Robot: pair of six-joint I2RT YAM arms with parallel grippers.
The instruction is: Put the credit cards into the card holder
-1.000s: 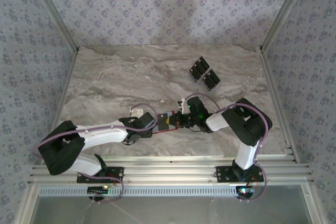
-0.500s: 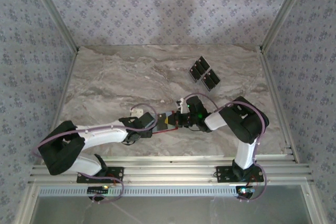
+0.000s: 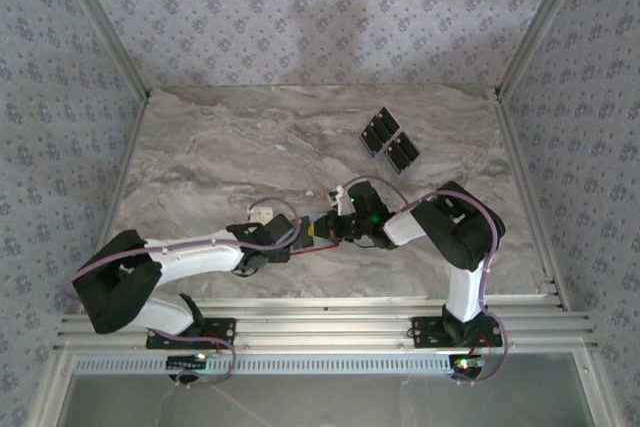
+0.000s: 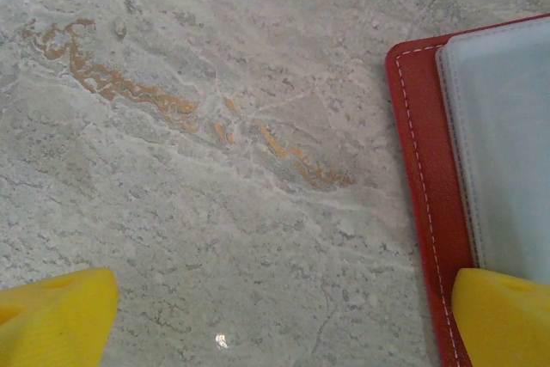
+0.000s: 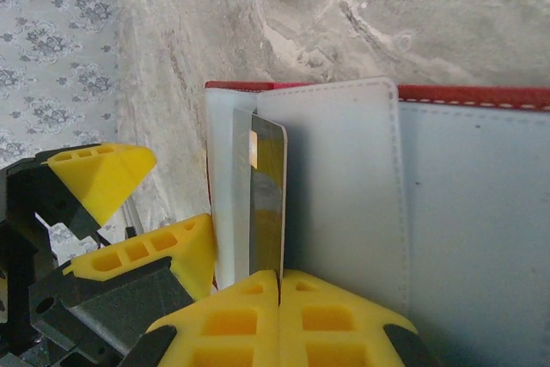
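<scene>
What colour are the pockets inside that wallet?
Pale grey-blue pockets, red border; right wrist view shows best.

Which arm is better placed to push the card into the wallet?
Right: the right gripper is shut on the card, partway inside the wallet's pocket; the left gripper stands open at the wallet's edge.

Top camera sits high behind the arm bases (image 3: 190, 332), looking steeply down across the whole marble table (image 3: 200, 147). Both wrist cameras look from very close: the left sees the red card holder (image 4: 425, 169) at three o'clock, the right faces its pockets (image 5: 481, 212).
</scene>
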